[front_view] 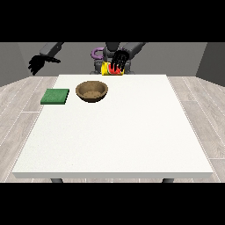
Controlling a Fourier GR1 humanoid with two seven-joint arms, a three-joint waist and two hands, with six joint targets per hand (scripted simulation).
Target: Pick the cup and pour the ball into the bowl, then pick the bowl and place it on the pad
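Note:
A brown bowl (92, 91) rests on the white table (118, 132) towards its far left part. Left of it lies a flat green pad (55, 96). Above the table's far edge, the hand at the view's right (118, 59) has its fingers curled round a yellow and red cup (111, 69), which is tipped on its side, to the right of and behind the bowl. The ball is not visible. The hand at the view's left (38, 63) hangs in the air beyond the table's far left corner, fingers relaxed, holding nothing.
The robot's torso (110, 55) stands behind the table's far edge. A wooden floor surrounds the table. The table's near and right parts show only white surface.

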